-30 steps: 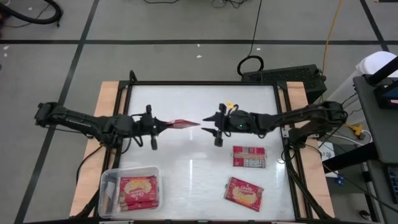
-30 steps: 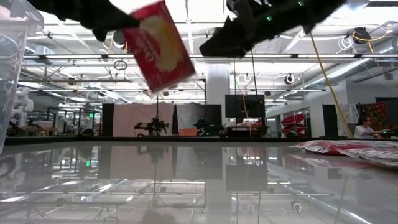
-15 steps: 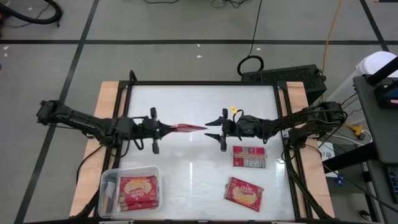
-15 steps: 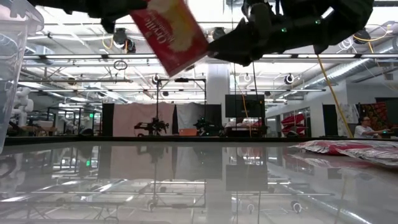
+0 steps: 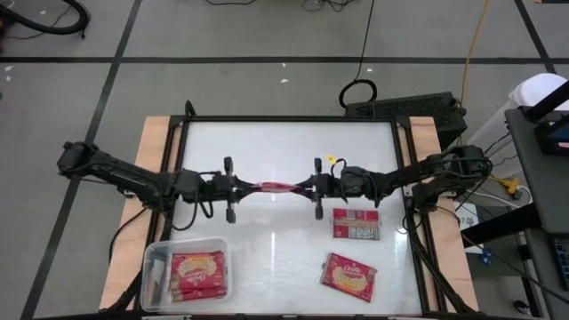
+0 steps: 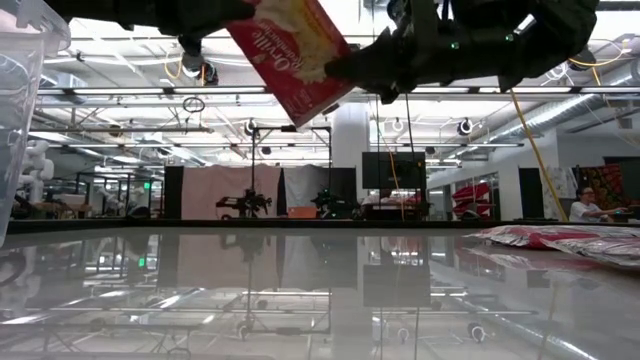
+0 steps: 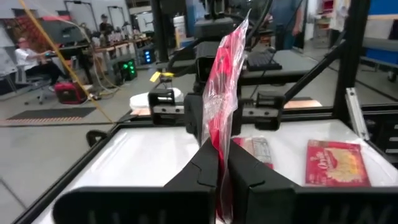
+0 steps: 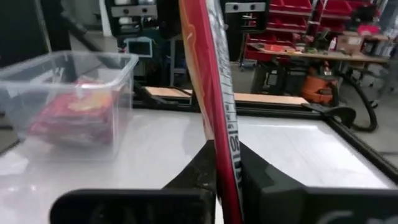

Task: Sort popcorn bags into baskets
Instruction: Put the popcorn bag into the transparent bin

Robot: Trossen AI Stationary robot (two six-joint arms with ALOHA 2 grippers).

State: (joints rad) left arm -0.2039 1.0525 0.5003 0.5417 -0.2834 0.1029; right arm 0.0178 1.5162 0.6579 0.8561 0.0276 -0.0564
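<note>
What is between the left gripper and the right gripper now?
One popcorn bag, held edge-up by the left gripper and right gripper above the table; the high view shows it.

My right gripper (image 5: 305, 188) moved in and clamped onto the popcorn bag (image 5: 274, 187), my left gripper (image 5: 250, 188) carried it toward table centre

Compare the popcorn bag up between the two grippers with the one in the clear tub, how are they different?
The raised bag hangs edge-up above the table, pinched by the left gripper and right gripper; the tub bag lies flat, picture up, inside the clear tub, untouched. Both are red packets.
</note>
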